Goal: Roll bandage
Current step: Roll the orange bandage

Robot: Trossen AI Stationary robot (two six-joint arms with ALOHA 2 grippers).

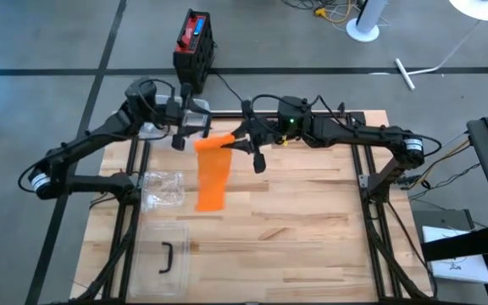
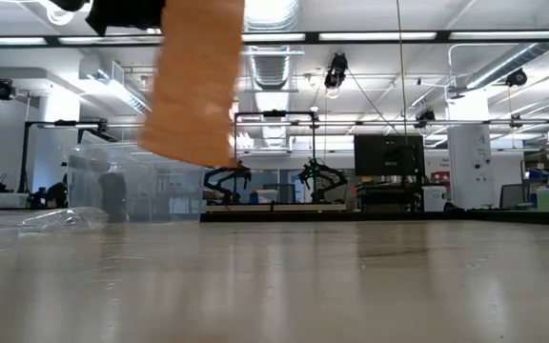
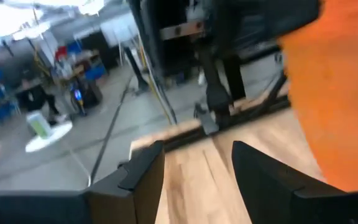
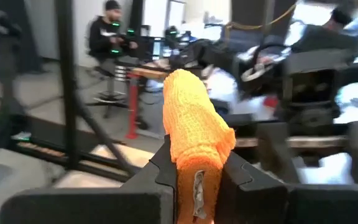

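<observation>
You had the right gripper [image 4: 194,180] clamped on the orange bandage [image 1: 213,174] hanging over the tabletop's [image 1: 312,229] 11 o'clock, left gripper [image 3: 194,174] part-open and empty beside it; next, probably grab the strip's top edge.

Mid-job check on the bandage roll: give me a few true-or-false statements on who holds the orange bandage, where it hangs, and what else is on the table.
1. The right gripper is shut on the orange bandage. True.
2. The left gripper also clamps the bandage. False: its jaws stand apart with only the table showing between them; the bandage is off to one side.
3. The bandage lies flat on the table. False: in the low view its free end hangs clear above the surface.
4. A clear plastic bag lies on the table's left side. True.
5. The clear lid with the black handle sits at the table's far edge. False: it sits at the near left corner.
</observation>
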